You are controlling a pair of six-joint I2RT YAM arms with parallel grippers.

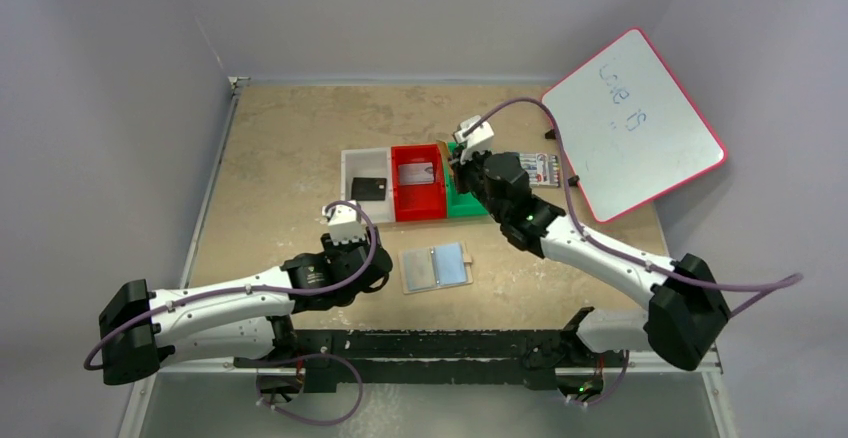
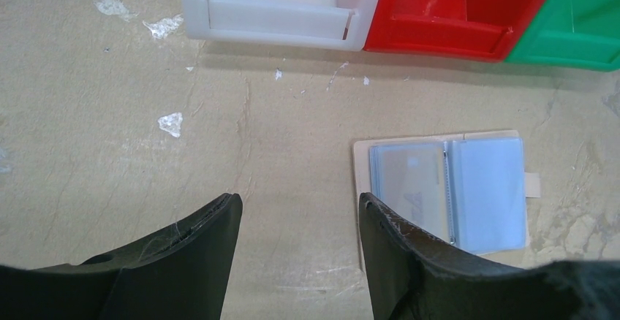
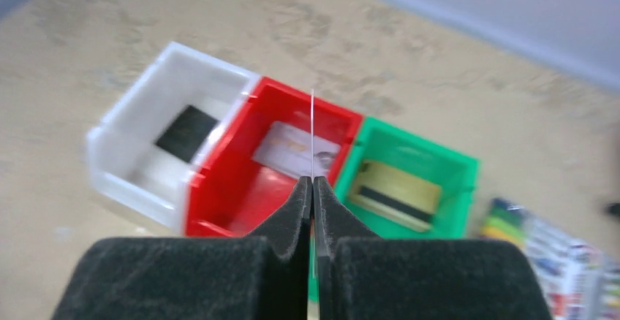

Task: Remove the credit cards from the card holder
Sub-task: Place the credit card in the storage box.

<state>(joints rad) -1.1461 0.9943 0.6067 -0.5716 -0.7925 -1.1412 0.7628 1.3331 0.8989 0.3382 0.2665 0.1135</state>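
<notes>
Right hand (image 3: 313, 185) pinching thin pale card (image 3: 313, 126) edge-on over red plastic bin (image 3: 252, 199) wall; left hand (image 2: 300, 221) half-open, empty. Risk: shallow grip, card slips astray.

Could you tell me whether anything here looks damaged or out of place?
Only the table looks worn: white flecks scar its surface near the white bin. The card holder lies open and flat, and nothing looks spilled.
</notes>
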